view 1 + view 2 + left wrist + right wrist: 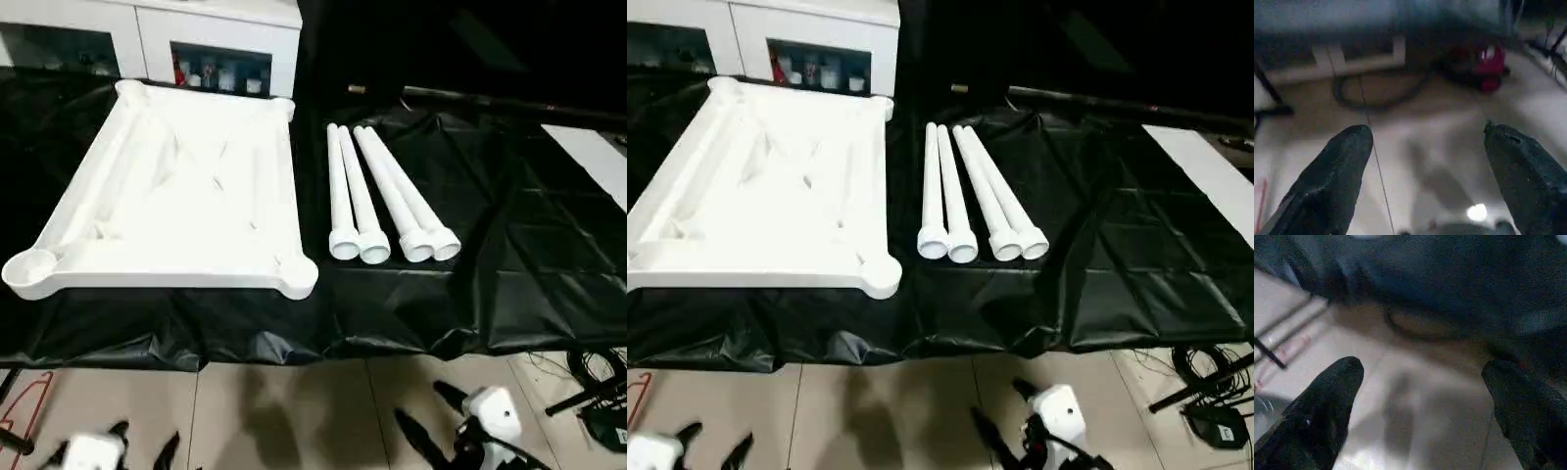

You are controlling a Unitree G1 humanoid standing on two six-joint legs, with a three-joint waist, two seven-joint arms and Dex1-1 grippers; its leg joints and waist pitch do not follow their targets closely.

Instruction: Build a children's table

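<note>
Nothing is built yet: the tabletop (167, 196) lies underside up, four legs (387, 201) loose just right of it, and my left gripper (145, 452) and right gripper (431, 416) hang released, empty, below it.

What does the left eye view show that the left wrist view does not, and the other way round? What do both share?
Left eye view: the table top, underside up, and four legs side by side on a black sheet, a white cabinet behind. Left wrist view: a red object and a looped cable on the floor. Both: the open left tool over the pale floor.
</note>
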